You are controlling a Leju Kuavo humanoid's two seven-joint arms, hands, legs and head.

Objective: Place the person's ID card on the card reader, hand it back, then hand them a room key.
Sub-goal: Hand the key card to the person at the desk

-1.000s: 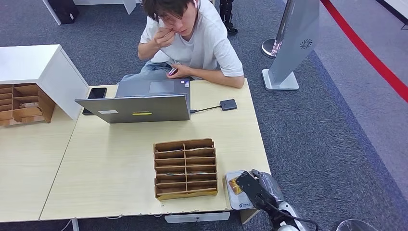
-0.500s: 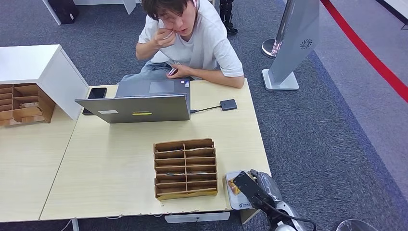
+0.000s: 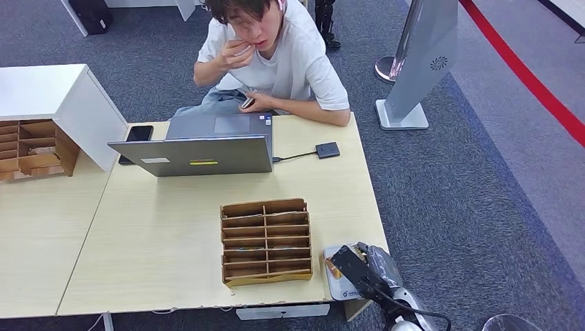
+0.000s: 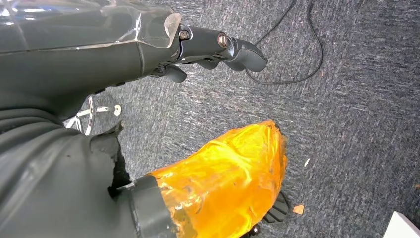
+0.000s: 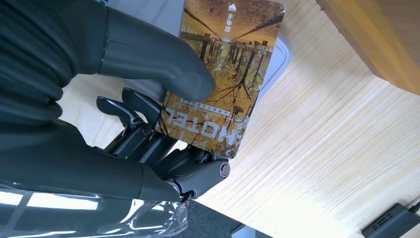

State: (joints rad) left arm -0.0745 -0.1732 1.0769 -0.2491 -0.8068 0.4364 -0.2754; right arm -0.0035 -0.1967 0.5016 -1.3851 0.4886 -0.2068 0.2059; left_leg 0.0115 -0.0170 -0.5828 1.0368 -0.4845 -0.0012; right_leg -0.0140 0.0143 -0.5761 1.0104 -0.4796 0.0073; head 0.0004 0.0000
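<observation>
My right hand (image 5: 163,129) pinches the hotel key card (image 5: 225,69) between thumb and fingers, just above the white tray (image 3: 338,286) at the table's (image 3: 165,241) near corner; beyond, the wooden organizer (image 3: 266,241), laptop (image 3: 200,152), seated person (image 3: 276,55).

I see the head view evenly lit from overhead, bright and sharp across the table (image 3: 172,241), with soft, short shadows under the laptop (image 3: 196,153) and organizer (image 3: 265,241). Straight edges bow slightly toward the frame's corners. In the left wrist view, glare streaks the glossy cover of the left hand (image 4: 148,47), and the orange wrap (image 4: 228,173) shines. In the right wrist view, the card (image 5: 225,74) is crisp, while the right hand (image 5: 148,99) is dark with white reflections.
</observation>
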